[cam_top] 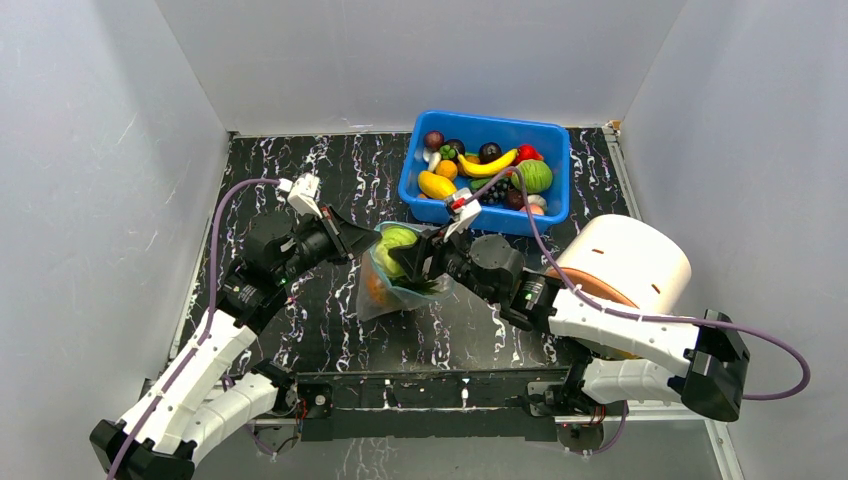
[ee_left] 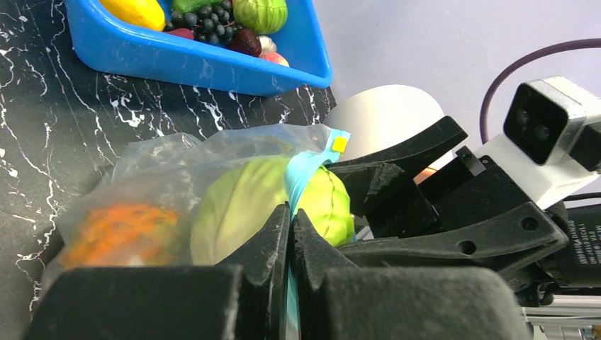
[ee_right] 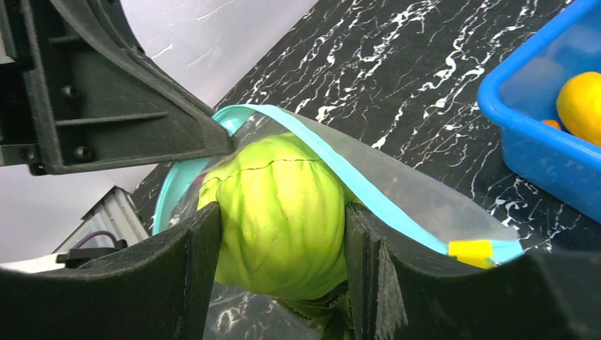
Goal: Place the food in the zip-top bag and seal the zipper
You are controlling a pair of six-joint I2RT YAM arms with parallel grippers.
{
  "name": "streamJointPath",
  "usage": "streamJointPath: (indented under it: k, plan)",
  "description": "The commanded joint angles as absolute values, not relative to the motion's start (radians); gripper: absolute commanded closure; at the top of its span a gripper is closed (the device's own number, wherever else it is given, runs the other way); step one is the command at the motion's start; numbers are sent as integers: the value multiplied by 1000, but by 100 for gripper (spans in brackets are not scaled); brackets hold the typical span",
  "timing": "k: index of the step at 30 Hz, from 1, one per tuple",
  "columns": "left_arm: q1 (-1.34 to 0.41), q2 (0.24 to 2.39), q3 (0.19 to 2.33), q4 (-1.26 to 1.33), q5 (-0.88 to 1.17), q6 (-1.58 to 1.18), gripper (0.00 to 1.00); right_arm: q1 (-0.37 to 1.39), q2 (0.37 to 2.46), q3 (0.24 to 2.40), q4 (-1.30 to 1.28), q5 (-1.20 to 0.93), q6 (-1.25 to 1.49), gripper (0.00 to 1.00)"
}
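The clear zip-top bag [cam_top: 385,290] is held up mid-table with an orange piece [ee_left: 124,230] inside. My left gripper [ee_left: 290,212] is shut on its teal zipper strip [ee_left: 301,173] and holds the mouth open. My right gripper [ee_right: 283,219] is shut on a green cabbage [ee_right: 280,212], which sits halfway into the bag's mouth [ee_right: 333,152]. The cabbage also shows in the top view [cam_top: 395,243] and the left wrist view [ee_left: 241,205]. A yellow slider tab [ee_right: 471,249] sits at the zipper's end. Dark green leaves hang below the cabbage [ee_right: 322,312].
A blue bin [cam_top: 487,170] at the back holds several toy fruits, among them a banana [cam_top: 487,164] and a green melon [cam_top: 533,176]. A white cylindrical object [cam_top: 625,262] lies behind the right arm. Grey walls enclose the table.
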State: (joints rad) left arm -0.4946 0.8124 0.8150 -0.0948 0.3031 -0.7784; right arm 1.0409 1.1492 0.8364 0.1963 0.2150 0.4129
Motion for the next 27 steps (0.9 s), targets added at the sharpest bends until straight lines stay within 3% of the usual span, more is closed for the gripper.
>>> streamJointPath:
  k: [1, 14, 19, 27]
  plan:
    - [-499, 787, 807, -43, 353, -797, 100, 1053, 1140, 807, 375, 320, 368, 53]
    - [-499, 761, 791, 22, 385, -849, 100, 1055, 1185, 745, 413, 407, 324, 46]
    - [-499, 757, 785, 14, 381, -840, 100, 1055, 1195, 806, 341, 396, 336, 25]
    - [-499, 762, 785, -11, 373, -823, 100, 1055, 1265, 1089, -61, 371, 395, 9]
